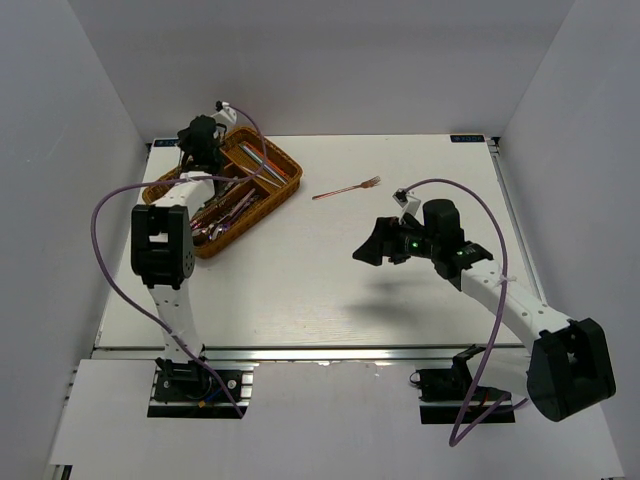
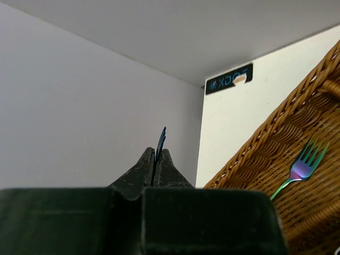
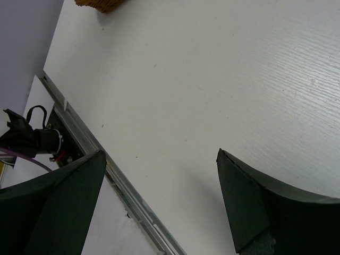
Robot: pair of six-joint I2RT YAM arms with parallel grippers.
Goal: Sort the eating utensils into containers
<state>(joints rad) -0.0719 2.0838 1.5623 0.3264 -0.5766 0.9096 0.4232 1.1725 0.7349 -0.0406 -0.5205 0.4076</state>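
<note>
The brown wicker tray [image 1: 283, 178] stands at the far left of the table, with several utensils [image 1: 232, 208] lying in its long compartments. My left gripper [image 1: 190, 148] hangs over the tray's far left end. In the left wrist view that left gripper [image 2: 156, 154] is shut on a thin blue utensil [image 2: 161, 138] seen edge-on; its kind cannot be told. An iridescent fork [image 2: 302, 166] lies inside the tray [image 2: 265, 159]. A rose-gold fork [image 1: 347, 188] lies alone on the table. My right gripper [image 1: 368, 245] [image 3: 160, 153] hovers open and empty, nearer than that fork.
The white table [image 1: 320, 290] ends in a metal rail [image 3: 122, 186] along its near edge. Grey walls close in the back and sides. A black label [image 2: 229, 79] marks the far left corner. A corner of the tray [image 3: 101, 4] shows in the right wrist view.
</note>
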